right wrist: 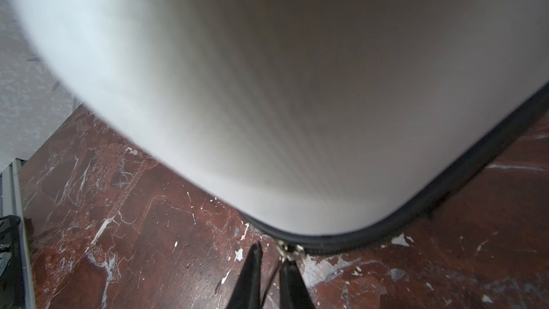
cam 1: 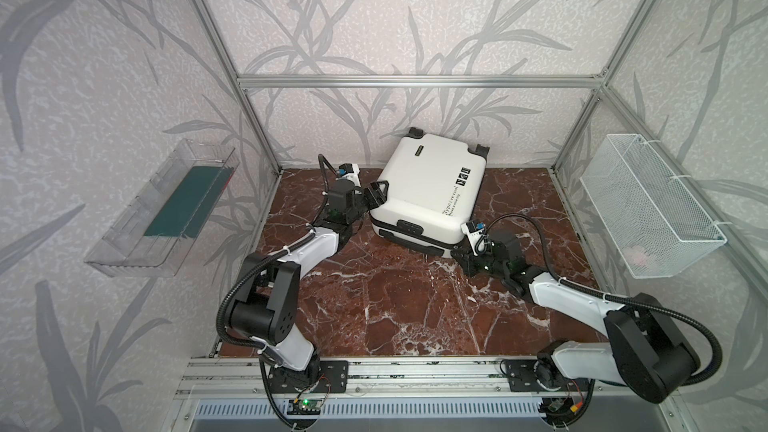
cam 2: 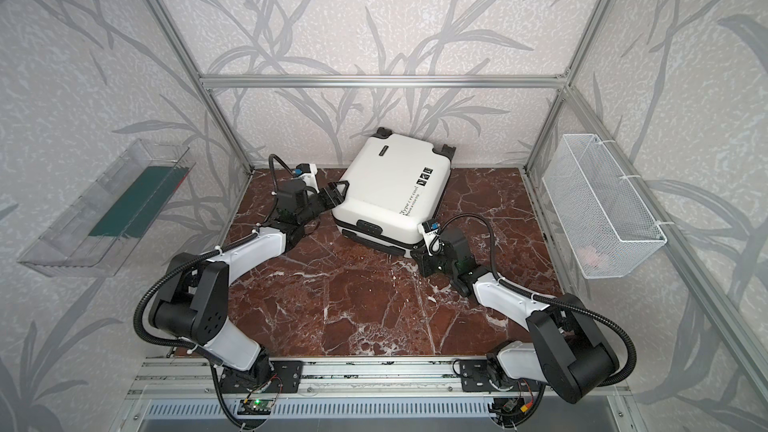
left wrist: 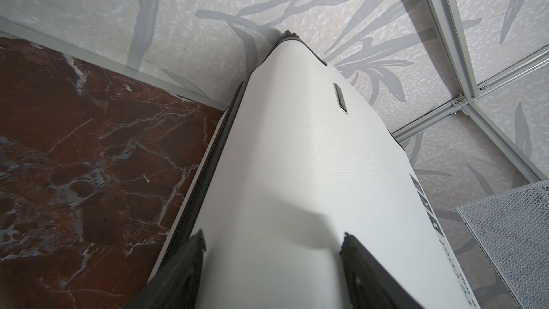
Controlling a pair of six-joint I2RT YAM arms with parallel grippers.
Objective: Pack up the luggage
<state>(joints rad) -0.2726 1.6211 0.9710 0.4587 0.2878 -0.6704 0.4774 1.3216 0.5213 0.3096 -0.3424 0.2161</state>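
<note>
The luggage [cam 1: 432,189] [cam 2: 390,193], a white hard-shell case, lies closed and askew on the floor by the back wall. Its black wheels point toward the wall. My left gripper [cam 1: 377,197] [cam 2: 336,195] stands at the case's left corner. In the left wrist view its jaws are wide, and the left gripper [left wrist: 273,236] straddles the white shell [left wrist: 297,159]. My right gripper [cam 1: 457,249] [cam 2: 417,255] sits low at the near right corner. In the right wrist view the right gripper [right wrist: 271,255] has a narrow gap, with the thin pull of the metal zipper slider [right wrist: 286,249] lying in it.
A clear plastic bin [cam 1: 166,209] holding something green hangs on the left wall. A white wire mesh basket [cam 1: 648,205] hangs on the right wall with a pink item [cam 1: 636,257] inside. Red marble floor [cam 1: 395,297] stretches in front of the case.
</note>
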